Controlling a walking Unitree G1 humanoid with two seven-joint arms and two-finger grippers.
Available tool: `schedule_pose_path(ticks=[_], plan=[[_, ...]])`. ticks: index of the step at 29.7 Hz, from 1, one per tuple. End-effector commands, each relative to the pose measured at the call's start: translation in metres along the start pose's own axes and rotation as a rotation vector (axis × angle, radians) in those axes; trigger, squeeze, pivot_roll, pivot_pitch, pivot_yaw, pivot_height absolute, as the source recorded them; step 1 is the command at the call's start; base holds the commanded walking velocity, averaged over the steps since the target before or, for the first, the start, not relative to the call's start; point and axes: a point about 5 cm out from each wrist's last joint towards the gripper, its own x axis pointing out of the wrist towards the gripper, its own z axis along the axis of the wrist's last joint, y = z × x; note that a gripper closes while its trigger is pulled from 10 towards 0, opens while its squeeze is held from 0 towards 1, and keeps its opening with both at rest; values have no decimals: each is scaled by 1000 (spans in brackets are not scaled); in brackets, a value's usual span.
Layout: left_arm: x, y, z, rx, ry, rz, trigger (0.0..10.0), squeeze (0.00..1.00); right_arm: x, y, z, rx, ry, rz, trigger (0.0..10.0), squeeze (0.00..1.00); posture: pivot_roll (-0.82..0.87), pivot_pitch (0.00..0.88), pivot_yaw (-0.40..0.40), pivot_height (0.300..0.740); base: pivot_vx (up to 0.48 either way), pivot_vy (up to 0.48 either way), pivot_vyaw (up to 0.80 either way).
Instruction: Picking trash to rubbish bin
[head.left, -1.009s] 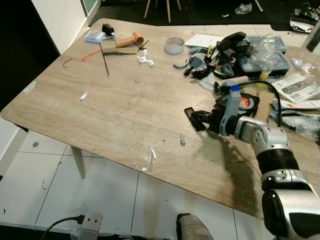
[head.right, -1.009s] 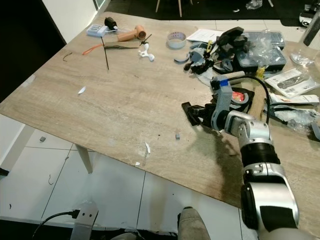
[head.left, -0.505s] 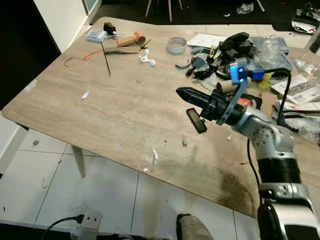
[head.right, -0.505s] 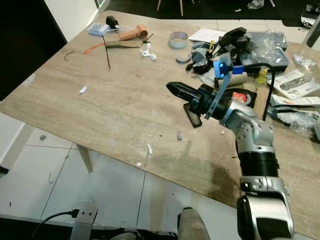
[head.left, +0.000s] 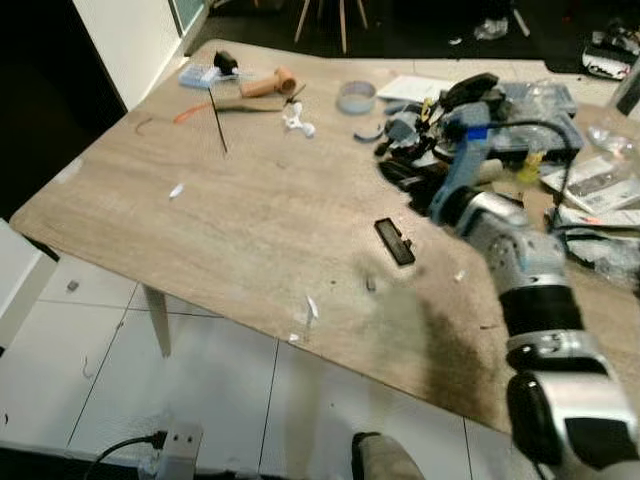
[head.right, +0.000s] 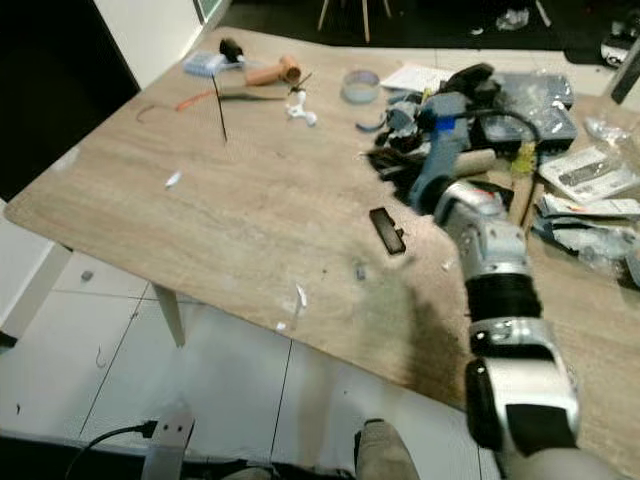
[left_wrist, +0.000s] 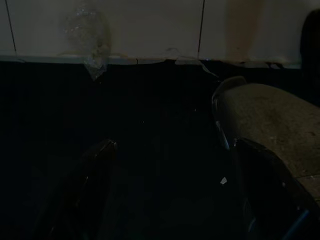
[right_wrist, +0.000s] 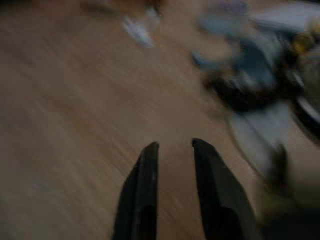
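Observation:
A flat black piece lies on the wooden table, with nothing holding it. A small grey bit and a white scrap lie near the front edge, and another white scrap lies at the left. My right gripper hovers beyond the black piece, at the edge of the clutter. In the blurred right wrist view its fingers stand a little apart with nothing between them. My left gripper hangs idle in the dark over the floor, fingers apart and empty.
Clutter covers the table's back right: a tape roll, plastic boxes, cables and papers. An orange-handled tool, a white part and a thin black rod lie at the back left. My left arm's camera bracket is held above the tiled floor.
My right gripper rose from beside the black piece, swung left, then moved back toward the clutter. The black piece stays on the table.

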Motion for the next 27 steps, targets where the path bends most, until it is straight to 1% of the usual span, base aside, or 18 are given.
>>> schedule_pose_path(ticks=[1, 2, 3, 6, 9, 13, 15, 18, 20, 21, 22, 23, 24, 27], plan=[[-2, 1, -10, -4, 39, 4, 10000, 0, 1, 4, -14, -32, 94, -18, 10000, 1000, -74, 80, 62, 740, 0, 0, 0], [-2, 1, -11, -5, 41, 5, 10000, 0, -2, 0, -20, -20, 174, -55, 10000, 1000, -74, 80, 62, 740, 0, 0, 0], [-2, 1, -11, -5, 42, 5, 10000, 0, -2, 0, -22, -21, 193, -66, 10000, 1000, -74, 80, 62, 740, 0, 0, 0], [-2, 2, -11, -3, 43, 5, 10000, 0, -2, 4, -24, -14, 212, -42, 10000, 1000, -77, 82, 67, 740, 0, 0, 0], [-2, 2, -12, 1, 44, 3, 10000, 0, 1, 10, -25, -41, 239, -3, 10000, 1000, -82, 84, 69, 740, 0, 0, 0], [-2, 2, -12, 4, 45, 2, 10000, 0, 2, 12, -25, -53, 250, -2, 10000, 1000, -82, 84, 69, 740, 0, 0, 0], [-2, 2, -11, 5, 45, 1, 10000, 0, 4, 17, -28, -49, 281, -3, 10000, 1000, -82, 84, 69, 740, 0, 0, 0], [-2, 1, -12, 6, 46, 0, 10000, 0, 4, 19, -31, -43, 312, -1, 10000, 1000, -84, 84, 67, 740, 0, 0, 0], [-2, 1, -12, 6, 46, -1, 10000, 0, 4, 21, -35, -54, 350, 6, 10000, 1000, -82, 82, 64, 740, 0, 0, 0], [-2, 1, -12, 6, 47, -1, 10000, 0, 5, 21, -39, -74, 397, -19, 10000, 1000, -82, 82, 64, 740, 0, 0, 0], [-2, 1, -12, 6, 48, -1, 10000, 0, 5, 22, -41, -68, 414, -26, 10000, 922, -82, 81, 61, 740, 0, 0, 0], [-2, 1, -12, 6, 48, -1, 10000, 0, 5, 22, -41, -68, 414, -26, 10000, 922, -82, 81, 61, 740, 0, 0, 0], [-2, 0, -13, 7, 50, -2, 10000, 0, 8, 29, -44, -56, 426, 8, 10000, 0, -82, 80, 59, 740, 0, 0, 0], [-2, 0, -13, 7, 51, -2, 10000, 0, 10, 38, -47, -36, 431, 48, 10000, 0, -82, 80, 59, 740, 0, 0, 0]])
